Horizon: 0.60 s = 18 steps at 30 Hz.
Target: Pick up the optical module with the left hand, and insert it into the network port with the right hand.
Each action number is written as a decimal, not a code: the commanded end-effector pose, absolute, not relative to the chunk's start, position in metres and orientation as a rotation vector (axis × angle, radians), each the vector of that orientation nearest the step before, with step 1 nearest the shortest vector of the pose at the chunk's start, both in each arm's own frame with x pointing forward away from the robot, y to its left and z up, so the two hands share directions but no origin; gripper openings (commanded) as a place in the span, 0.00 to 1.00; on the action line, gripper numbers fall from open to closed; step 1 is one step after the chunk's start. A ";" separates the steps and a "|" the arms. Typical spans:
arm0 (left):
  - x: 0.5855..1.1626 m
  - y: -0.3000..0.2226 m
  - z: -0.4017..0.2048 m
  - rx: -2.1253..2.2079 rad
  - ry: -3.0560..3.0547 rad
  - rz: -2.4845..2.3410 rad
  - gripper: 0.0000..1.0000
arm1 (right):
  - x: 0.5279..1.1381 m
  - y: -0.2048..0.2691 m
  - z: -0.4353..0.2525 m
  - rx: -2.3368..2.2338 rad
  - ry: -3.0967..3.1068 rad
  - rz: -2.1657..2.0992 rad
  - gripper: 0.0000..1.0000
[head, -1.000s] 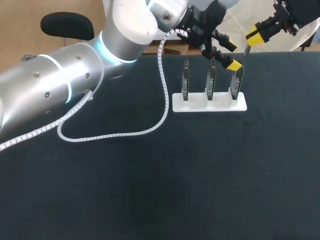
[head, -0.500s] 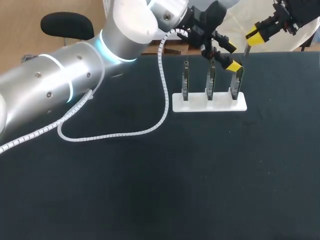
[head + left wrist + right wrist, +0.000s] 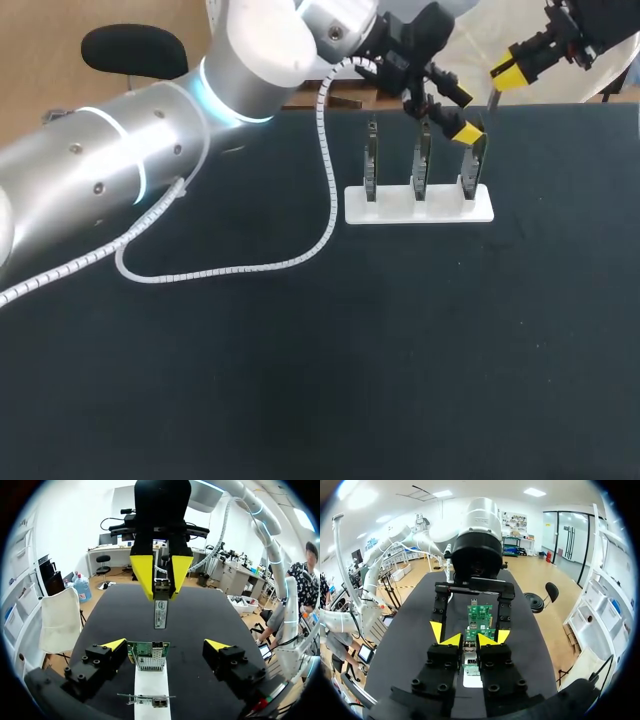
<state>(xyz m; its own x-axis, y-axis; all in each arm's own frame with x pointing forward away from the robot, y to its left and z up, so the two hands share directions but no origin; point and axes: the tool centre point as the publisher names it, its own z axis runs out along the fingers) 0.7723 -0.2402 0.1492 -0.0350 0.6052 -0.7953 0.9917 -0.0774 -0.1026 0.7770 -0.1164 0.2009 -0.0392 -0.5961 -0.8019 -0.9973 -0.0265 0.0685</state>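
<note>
R hand [image 3: 161, 586] clamped on optical module [image 3: 160, 612], near network card [image 3: 148, 656] in white stand [image 3: 152, 687]. L hand [image 3: 165, 647] spread wide, card between its fingers.

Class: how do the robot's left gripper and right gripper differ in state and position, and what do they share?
The left gripper is open, holding nothing; the right gripper is shut on the optical module. The left gripper straddles a green card on the white stand; the right gripper is clear of the stand. Both have yellow tips.
</note>
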 end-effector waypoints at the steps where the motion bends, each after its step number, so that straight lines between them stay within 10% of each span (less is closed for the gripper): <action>1: 0.771 -0.241 0.149 1.727 1.679 -0.962 1.00 | 0.777 -0.116 0.201 -1.677 1.688 0.913 0.00; 18: 0.771 -0.235 0.148 1.741 1.660 -0.926 1.00 | 0.776 -0.116 0.201 -1.672 1.691 0.908 0.00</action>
<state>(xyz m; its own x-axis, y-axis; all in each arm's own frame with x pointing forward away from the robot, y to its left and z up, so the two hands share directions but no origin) 0.7748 -0.2367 0.1485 -0.0042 0.6128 -0.7903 0.9938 -0.0855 -0.0715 0.7778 -0.1161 0.2013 -0.0394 -0.5963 -0.8018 -0.9975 -0.0239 0.0668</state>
